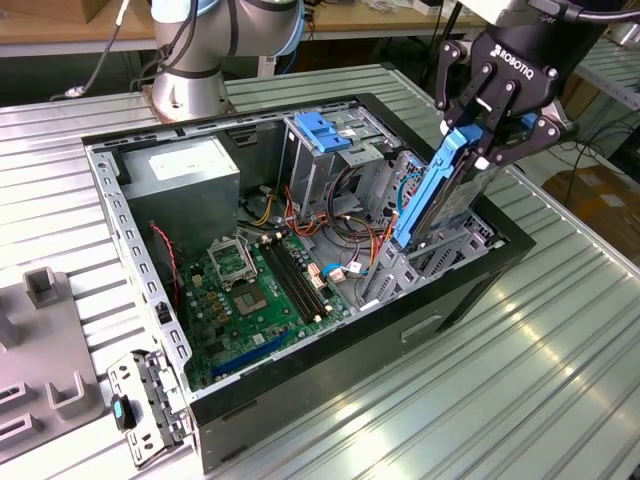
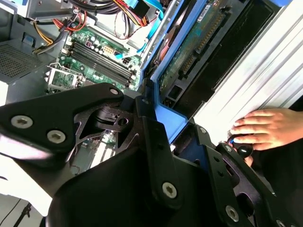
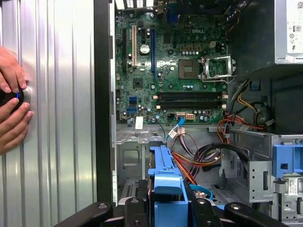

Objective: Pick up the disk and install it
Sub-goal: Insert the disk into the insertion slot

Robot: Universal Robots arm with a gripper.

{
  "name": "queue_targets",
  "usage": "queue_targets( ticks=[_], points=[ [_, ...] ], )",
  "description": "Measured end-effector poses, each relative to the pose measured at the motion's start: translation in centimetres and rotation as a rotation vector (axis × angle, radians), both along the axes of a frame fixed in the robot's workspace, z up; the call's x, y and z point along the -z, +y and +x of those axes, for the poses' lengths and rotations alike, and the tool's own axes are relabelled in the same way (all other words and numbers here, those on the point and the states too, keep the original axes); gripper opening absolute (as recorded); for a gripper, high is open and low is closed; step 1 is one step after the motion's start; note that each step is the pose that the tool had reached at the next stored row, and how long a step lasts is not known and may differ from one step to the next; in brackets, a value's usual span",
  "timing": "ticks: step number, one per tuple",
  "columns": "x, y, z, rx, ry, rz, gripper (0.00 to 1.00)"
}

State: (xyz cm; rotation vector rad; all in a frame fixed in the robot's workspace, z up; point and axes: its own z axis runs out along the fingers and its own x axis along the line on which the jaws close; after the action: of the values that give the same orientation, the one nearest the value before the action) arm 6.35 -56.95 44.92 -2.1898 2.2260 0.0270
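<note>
Robotics laboratory or assembly test workshop. Evidence: robot arm base (image 1: 190, 85) mounted on a ribbed aluminium table (image 1: 500, 400); opened desktop computer case (image 1: 330, 365) with exposed motherboard (image 1: 250, 290); grey parts fixture (image 1: 40, 330); wooden workbench (image 1: 60, 25) and trailing cable (image 1: 108, 40) behind.

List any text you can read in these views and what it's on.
Gripper body, exterior view: white maker's lettering; a brand mark, not quoted.
Motherboard: white logo and fine print, too small.
Power supply label: print too small.
Sticker on the drive cage: too small.
Disk, held in the shut gripper: no readable print.
</note>
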Motion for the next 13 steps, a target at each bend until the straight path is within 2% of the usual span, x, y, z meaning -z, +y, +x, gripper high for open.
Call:
queue_targets(
  ticks=[6, 13],
  points=[
    [0.41, -0.02, -0.06, 0.000, 0.0001, 0.0001, 0.37],
    [0.40, -0.05, -0.05, 0.004, -0.0001, 0.0012, 0.37]
  ],
)
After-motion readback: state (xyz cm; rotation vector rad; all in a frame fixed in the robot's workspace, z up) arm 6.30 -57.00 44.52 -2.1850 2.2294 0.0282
